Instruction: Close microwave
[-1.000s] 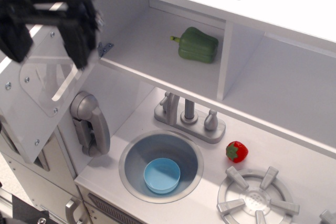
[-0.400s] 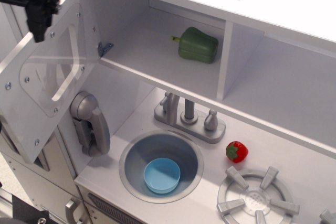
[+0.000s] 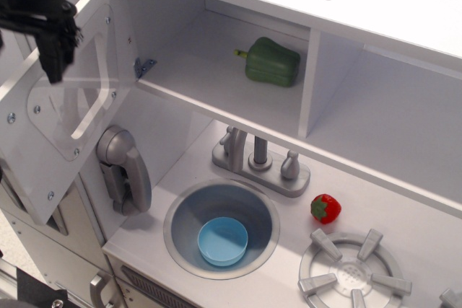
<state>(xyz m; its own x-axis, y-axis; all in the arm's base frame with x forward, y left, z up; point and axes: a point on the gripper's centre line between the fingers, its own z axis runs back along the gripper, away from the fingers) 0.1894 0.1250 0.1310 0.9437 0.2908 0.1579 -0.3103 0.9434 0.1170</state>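
The microwave (image 3: pixel 209 70) is the white upper-left compartment, and it stands open. Its hinged door (image 3: pixel 40 171) is swung out to the left, with its clear window (image 3: pixel 72 102) facing me and the bar handle (image 3: pixel 90 117) showing through it. A green pepper (image 3: pixel 271 62) lies inside on the compartment floor. My black gripper (image 3: pixel 50 59) is at the top left, by the door's upper outer edge and partly cut off by the frame. One dark finger (image 3: pixel 54 48) hangs in front of the window's top corner. Its jaws are too hidden to read.
A grey toy phone (image 3: pixel 124 171) hangs on the wall beside the door. The sink (image 3: pixel 177 210) holds a blue bowl (image 3: pixel 223 241), with a faucet (image 3: pixel 260 160) behind it. A strawberry (image 3: pixel 325 208) and a burner (image 3: pixel 354 273) lie to the right. A doorless cubby (image 3: pixel 390 124) adjoins the microwave.
My gripper has moved left from in front of the door's top edge to the frame's corner, then dropped slightly. The door has not visibly moved.
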